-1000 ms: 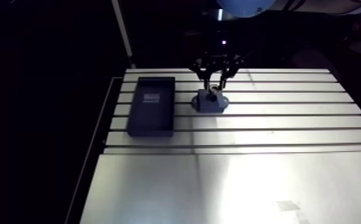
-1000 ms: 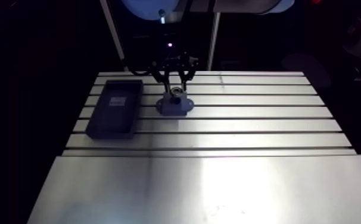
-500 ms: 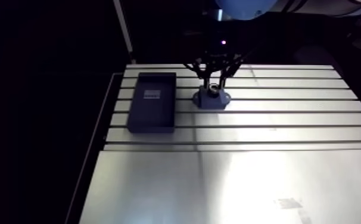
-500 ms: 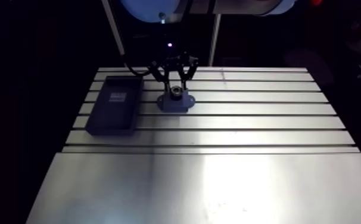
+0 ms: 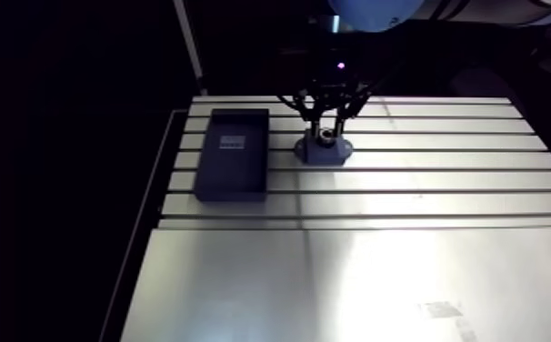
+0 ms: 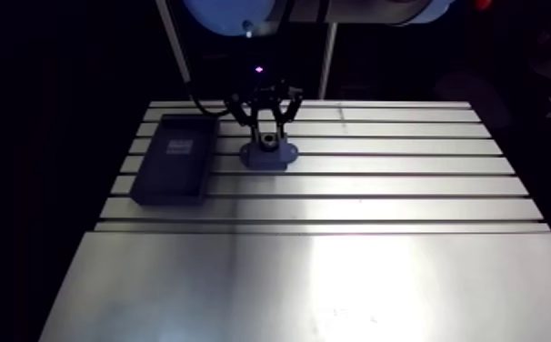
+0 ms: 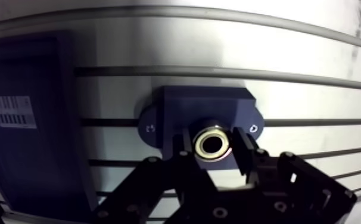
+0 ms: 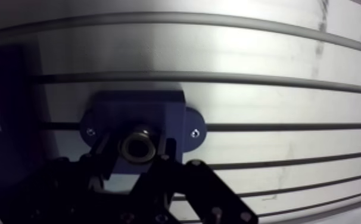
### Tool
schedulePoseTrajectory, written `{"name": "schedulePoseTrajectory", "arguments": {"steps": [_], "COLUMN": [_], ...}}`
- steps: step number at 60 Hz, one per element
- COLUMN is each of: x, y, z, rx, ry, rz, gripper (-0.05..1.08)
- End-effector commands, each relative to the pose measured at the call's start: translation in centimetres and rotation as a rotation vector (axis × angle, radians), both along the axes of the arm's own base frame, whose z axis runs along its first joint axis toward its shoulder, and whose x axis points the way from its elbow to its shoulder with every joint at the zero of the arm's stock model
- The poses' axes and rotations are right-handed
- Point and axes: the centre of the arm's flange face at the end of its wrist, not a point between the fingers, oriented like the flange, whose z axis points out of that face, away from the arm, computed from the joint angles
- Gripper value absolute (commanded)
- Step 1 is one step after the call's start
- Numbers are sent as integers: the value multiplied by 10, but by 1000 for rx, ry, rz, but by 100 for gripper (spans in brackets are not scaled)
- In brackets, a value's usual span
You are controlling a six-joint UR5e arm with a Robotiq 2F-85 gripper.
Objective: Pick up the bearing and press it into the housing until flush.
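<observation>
on the left a dark, flat box (image 5: 232,168) with a white label (image 7: 14,111) lies on the grooved metal desk (image 5: 443,186). just beside it sits the dark blue housing (image 7: 183,107), blocky with two little ears, flat so it can take a push. the shiny ring-shaped bearing (image 7: 211,145) sits at its round hole. the black pincer (image 7: 212,140) pinches the bearing from both sides, i think to hold it straight.

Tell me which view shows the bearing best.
The wrist view: the bearing is a clear bright ring between the fingers, at the front of the housing. The arm view shows it only as a tiny glint under the gripper, too small to judge seating.
</observation>
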Motion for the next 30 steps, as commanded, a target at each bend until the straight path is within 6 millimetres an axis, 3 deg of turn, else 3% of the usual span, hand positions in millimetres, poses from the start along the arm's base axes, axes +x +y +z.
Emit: {"name": "schedulePoseTrajectory", "arguments": {"steps": [1,30], "x": [0,2], "y": [1,0], "z": [-1,-3], "rx": [1,1], "ry": [-1,-6], "rz": [0,2], "gripper": [61,61]}}
